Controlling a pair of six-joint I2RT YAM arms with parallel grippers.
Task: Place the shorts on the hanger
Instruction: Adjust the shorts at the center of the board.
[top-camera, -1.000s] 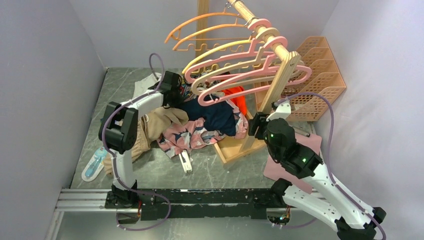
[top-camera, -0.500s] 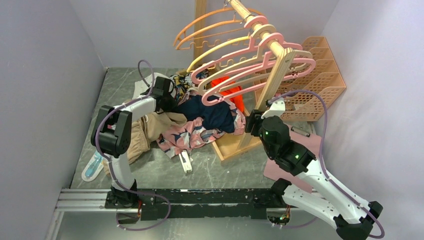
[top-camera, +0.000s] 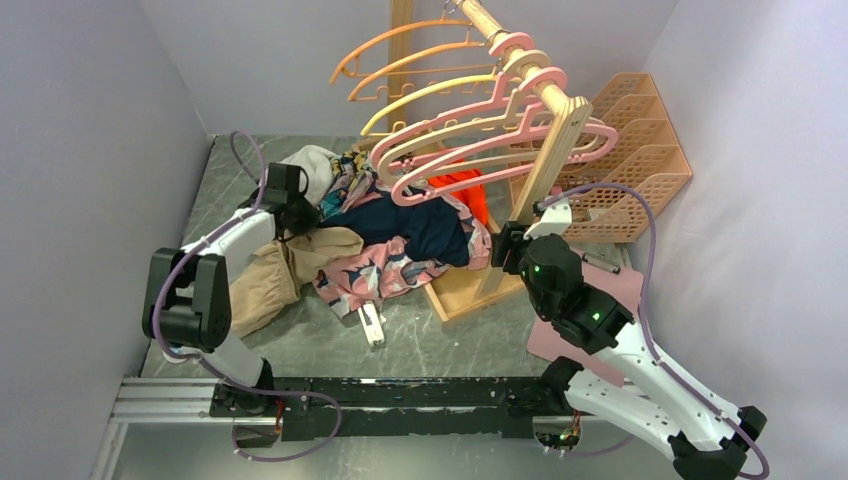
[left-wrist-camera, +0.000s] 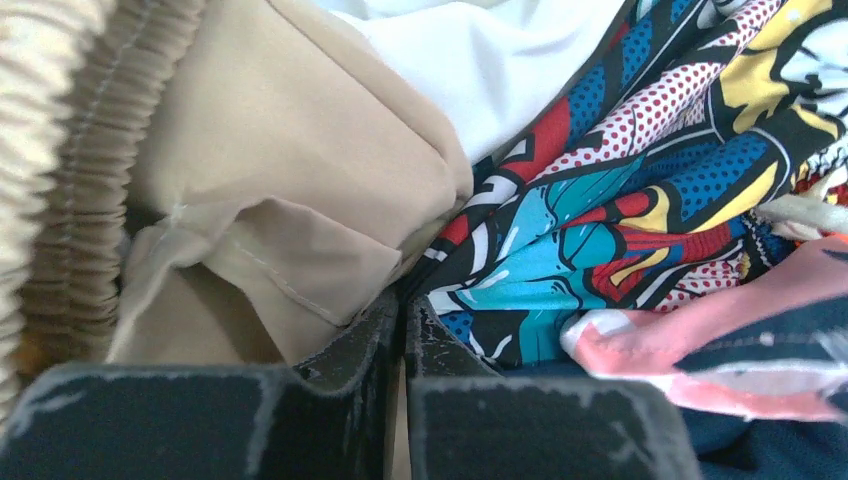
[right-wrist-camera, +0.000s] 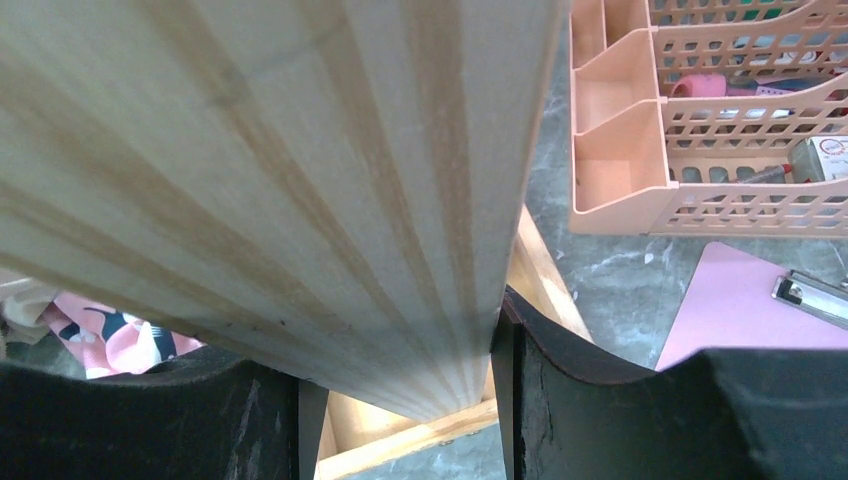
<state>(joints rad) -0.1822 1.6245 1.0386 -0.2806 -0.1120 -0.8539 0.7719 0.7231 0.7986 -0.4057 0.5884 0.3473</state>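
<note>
Since the overhead view shows the whole table, I start at the near edge, where a small white clip (top-camera: 371, 326) lies on the grey table (top-camera: 450, 340). A pink clipboard (top-camera: 612, 284) sits to its right, partly under the right arm.

Just beyond the clip are the shorts (top-camera: 385, 270), pink with the navy-and-white print. They are crumpled flat at the near edge of the clothes pile, with a beige garment (top-camera: 262, 285) to their left. A dark navy garment (top-camera: 420, 225) lies over their far side.

The right gripper (right-wrist-camera: 398, 345) is clamped on the wooden rack post (right-wrist-camera: 300, 160). The post fills the gap between its fingers, just above the rack's base tray (top-camera: 462, 292).

Further back on the left, the left gripper (left-wrist-camera: 403, 305) is down in the pile with its jaws pressed together. Beige cloth lies on one side of it and a comic-print garment (left-wrist-camera: 600, 220) on the other. I cannot tell from the wrist view whether a fold of cloth is caught between the tips. White fabric (left-wrist-camera: 500, 50) lies beyond it.

Behind the navy garment an orange-red garment (top-camera: 465, 185) lies under the rail. The hanger (top-camera: 420, 185) hangs above it, empty, on the wooden rail (top-camera: 505, 40) among other pink, cream, yellow and orange hangers. It is well apart from the shorts.

At the far right stands a stack of orange baskets (top-camera: 645, 150).
</note>
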